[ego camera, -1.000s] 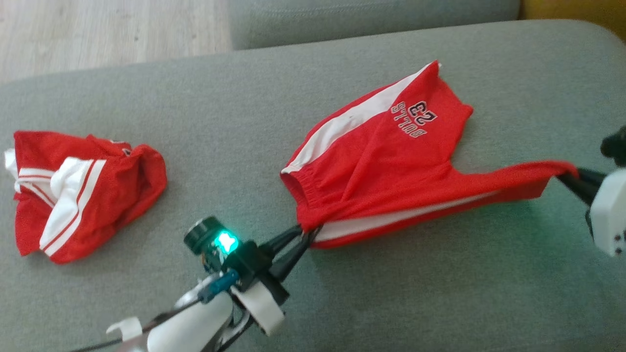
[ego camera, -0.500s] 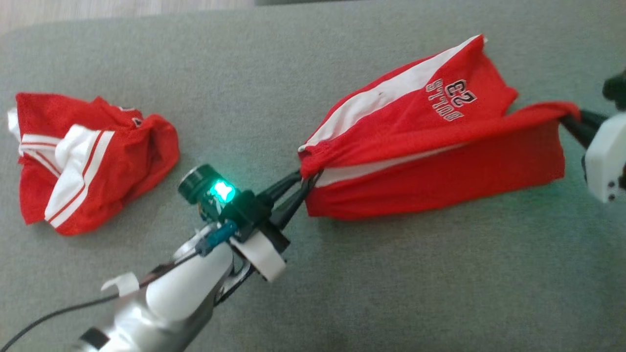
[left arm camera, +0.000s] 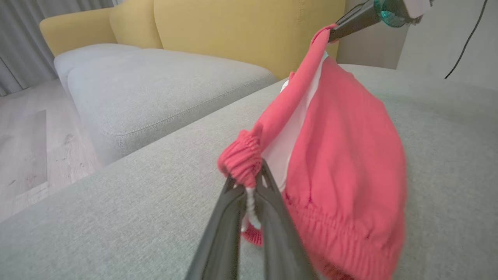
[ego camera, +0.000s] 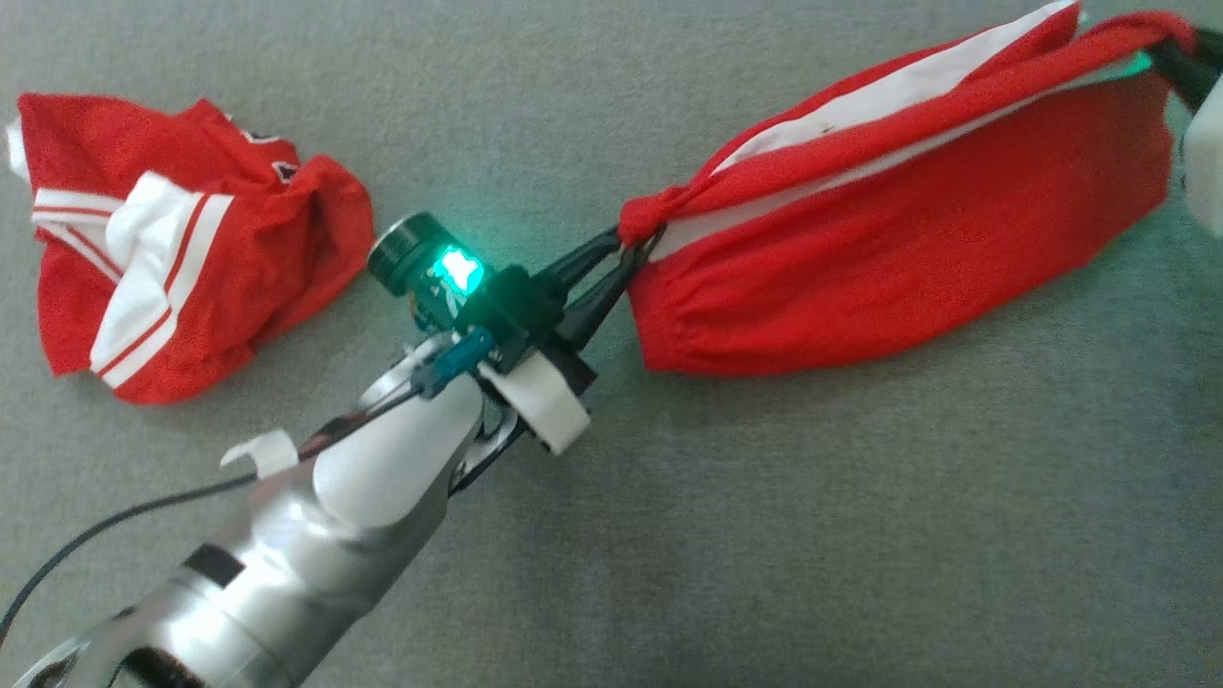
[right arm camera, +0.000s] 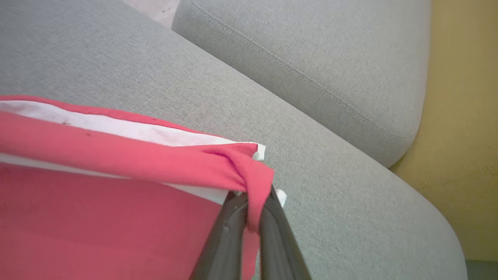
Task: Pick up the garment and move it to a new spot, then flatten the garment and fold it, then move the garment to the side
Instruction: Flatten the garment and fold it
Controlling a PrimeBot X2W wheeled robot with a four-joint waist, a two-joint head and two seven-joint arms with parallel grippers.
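The garment (ego camera: 908,229), red shorts with a white side stripe, hangs stretched between my two grippers above the grey cushion (ego camera: 812,535). My left gripper (ego camera: 638,239) is shut on the elastic waistband corner (left arm camera: 243,159). At the upper right edge of the head view, my right gripper (ego camera: 1168,46) is shut on the opposite corner (right arm camera: 253,182). The red cloth (left arm camera: 350,155) sags below the taut top edge, and its lower part hides the cushion under it.
A second red and white garment (ego camera: 182,248) lies crumpled on the cushion at the left. A grey seat (left arm camera: 155,85) and yellow backrest (left arm camera: 241,31) stand beyond. Wooden floor (left arm camera: 31,147) lies past the cushion's edge.
Both grippers have moved the shorts over the cushion and pulled them taut; the printed side has turned out of sight. The head camera has tilted down, shifting the whole scene.
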